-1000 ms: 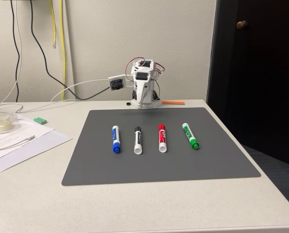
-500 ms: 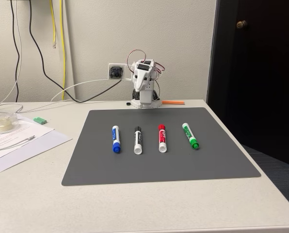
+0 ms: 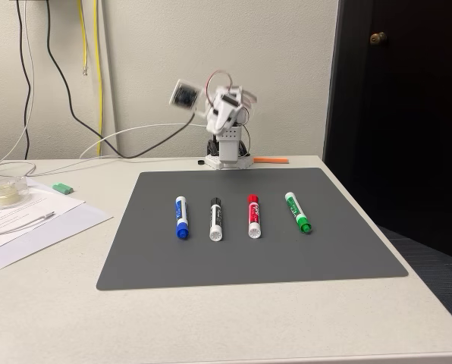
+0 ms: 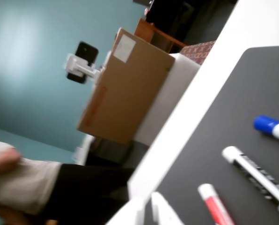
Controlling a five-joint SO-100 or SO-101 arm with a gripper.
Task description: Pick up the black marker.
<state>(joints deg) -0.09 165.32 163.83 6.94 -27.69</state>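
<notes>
**Arm swinging up at the back, black marker untouched on the mat**

The black marker [image 3: 216, 219] lay flat on the grey mat [image 3: 252, 262], second in the row in the fixed view, between the blue-capped marker [image 3: 181, 217] and the red-capped marker [image 3: 253, 216], apart from both. In the wrist view it ran down toward the lower right corner, white end [image 4: 232, 153] nearest the mat's edge.

You had an easy object here, by my read: light, rigid, a smooth round plastic barrel that would likely roll or squirt out if pinched off-centre. Your best hold looked to be across the barrel near its middle, on the label, with the jaws straddling it crosswise and dropping into the gaps beside its neighbours.

The arm [image 3: 224, 129] stood at the far edge of the bench [image 3: 51, 303], well apart from the markers. Its upper part was blurred, so I could not tell whether your jaws were apart or together.

Against a second earlier, the markers had not shifted, but the wrist camera [image 3: 184, 94] had climbed from beside the base to up above it, tilted.
</notes>
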